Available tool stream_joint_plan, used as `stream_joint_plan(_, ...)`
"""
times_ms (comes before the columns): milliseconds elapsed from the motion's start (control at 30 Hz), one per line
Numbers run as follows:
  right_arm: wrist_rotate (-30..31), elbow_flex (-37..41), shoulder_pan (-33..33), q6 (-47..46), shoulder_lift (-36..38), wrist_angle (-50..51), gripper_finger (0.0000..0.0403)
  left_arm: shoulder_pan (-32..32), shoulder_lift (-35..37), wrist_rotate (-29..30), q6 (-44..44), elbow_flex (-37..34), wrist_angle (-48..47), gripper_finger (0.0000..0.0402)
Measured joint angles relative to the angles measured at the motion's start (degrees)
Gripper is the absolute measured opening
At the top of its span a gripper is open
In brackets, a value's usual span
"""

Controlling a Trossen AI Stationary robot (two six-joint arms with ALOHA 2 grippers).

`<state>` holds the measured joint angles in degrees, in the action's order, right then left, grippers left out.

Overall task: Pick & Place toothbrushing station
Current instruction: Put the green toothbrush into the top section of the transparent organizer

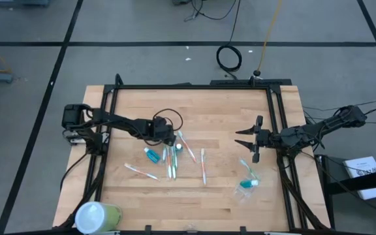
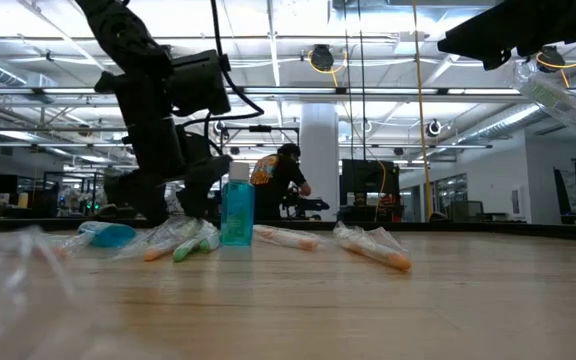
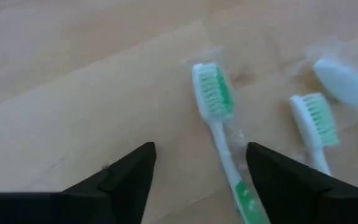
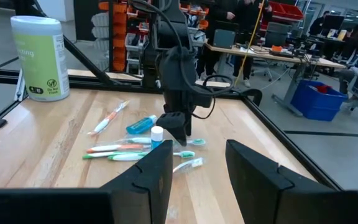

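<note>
Left arm (image 1: 119, 121): built of dark, near-black slender links with rounded joints; a blocky dark base is seen at the bench edge.
Left arm cable: a thin black cable is looped in a ring above the wrist (image 1: 168, 119).
Left gripper (image 3: 197, 180): two black, wedge-shaped fingers with flat matte faces are seen.
Right arm (image 1: 318, 130): made of the same dark links; black cables are bundled along it near the base.
Right gripper (image 1: 248, 144): two dark pointed fingers are shown; from the wrist they appear as broad black angular plates.
Markings: none can be made out.
</note>
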<state>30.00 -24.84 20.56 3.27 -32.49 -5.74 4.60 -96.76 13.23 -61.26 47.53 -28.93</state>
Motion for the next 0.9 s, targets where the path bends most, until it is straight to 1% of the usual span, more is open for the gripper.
stream_joint_plan(133, -0.02, 0.00, 0.00, 0.00, 0.00, 0.00, 0.0141, -0.13, 0.07, -1.85, -0.67, 0.22, -1.54, 0.0226)
stream_joint_plan(300, -0.02, 0.00, 0.00, 0.00, 0.02, 0.00, 0.0141, -0.15, 0.05, -1.88, -1.31, 0.19, -2.45, 0.0181)
stream_joint_plan(567, -0.01, 0.00, 0.00, 0.00, 0.02, -0.02, 0.0141, -0.15, 0.05, -1.83, -0.66, 0.11, -2.78, 0.0077)
stream_joint_plan(700, -0.01, 0.00, 0.00, 0.00, 0.00, -0.04, 0.0141, -0.24, 0.05, -1.95, 2.22, 0.88, -3.54, 0.0020)
stream_joint_plan(767, 0.00, 0.00, 0.00, 0.00, 0.02, -0.07, 0.0141, -0.24, -0.04, -1.57, 4.01, 2.20, -5.06, 0.0010)
stream_joint_plan(867, 0.14, 0.00, 0.00, 0.00, 0.01, -0.09, 0.0141, -0.27, 0.26, 0.15, 6.82, 5.12, -9.29, 0.0016)
stream_joint_plan(900, 0.15, 0.00, 0.00, 0.00, 0.02, -0.11, 0.0141, -0.35, 0.79, 1.60, 8.12, 6.08, -10.58, 0.0016)
